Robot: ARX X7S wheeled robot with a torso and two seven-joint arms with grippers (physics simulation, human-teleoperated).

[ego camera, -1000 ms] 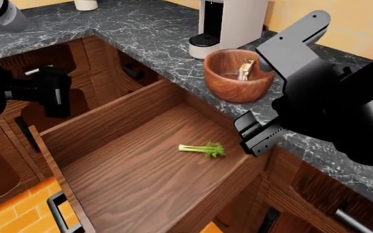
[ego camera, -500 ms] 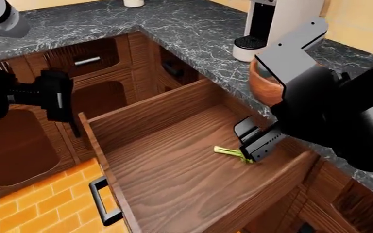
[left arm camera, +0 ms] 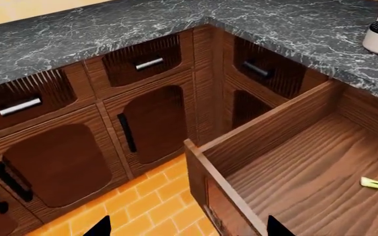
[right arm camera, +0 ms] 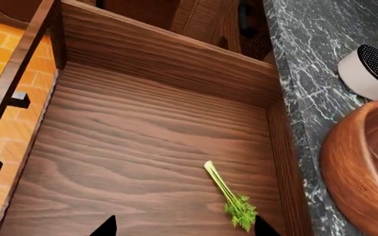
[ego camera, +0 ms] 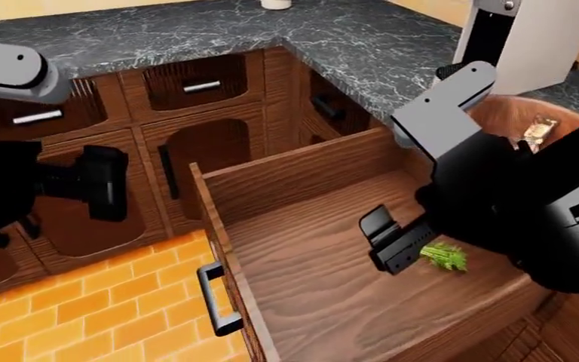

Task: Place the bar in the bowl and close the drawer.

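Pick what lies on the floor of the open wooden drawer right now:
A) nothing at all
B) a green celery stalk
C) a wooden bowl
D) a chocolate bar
B: the celery stalk is the only thing on the floor of the drawer, while the chocolate bar already sits in the bowl on the counter.

the left arm reaches in from the left edge of the head view, its grey upper link high and its black forearm lower, ending in the left gripper [ego camera: 103, 183], a black block whose fingers are not clear from here. in the left wrist view two dark fingertips [left arm camera: 99, 227] stand well apart with nothing between them. the right arm fills the right side, large, black and near. the right gripper [ego camera: 395, 243] hangs empty, its tips [right arm camera: 105, 227] spread wide.
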